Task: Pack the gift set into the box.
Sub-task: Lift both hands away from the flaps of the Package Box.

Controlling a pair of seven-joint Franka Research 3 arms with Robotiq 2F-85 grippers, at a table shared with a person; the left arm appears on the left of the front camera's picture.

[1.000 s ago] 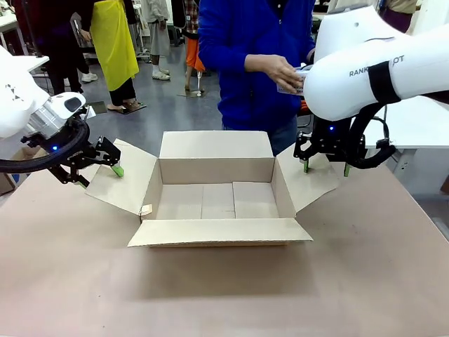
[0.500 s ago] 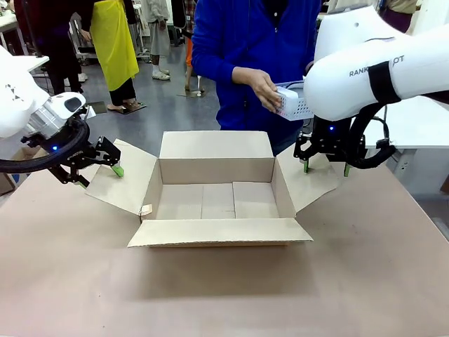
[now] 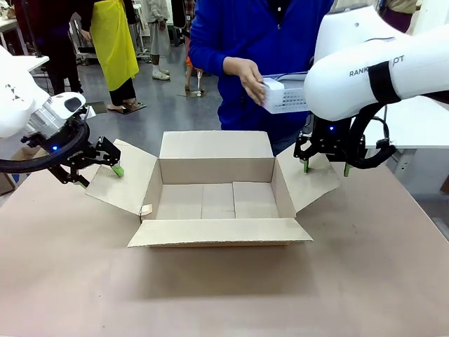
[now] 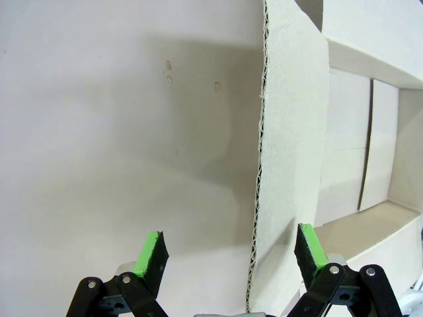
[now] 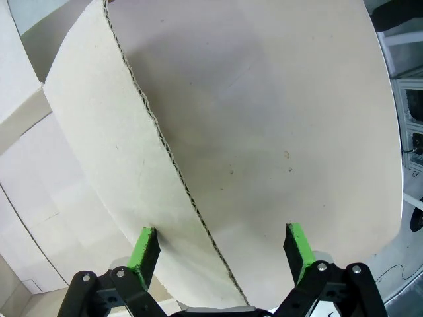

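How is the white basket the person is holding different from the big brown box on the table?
The basket is white with little holes in its sides; the box is plain brown cardboard. The basket is up in the air in the person's hand; the box sits on the table. The box looks bigger, and it is empty with its flaps spread open; what is inside the basket is hidden. Both are rectangular containers.
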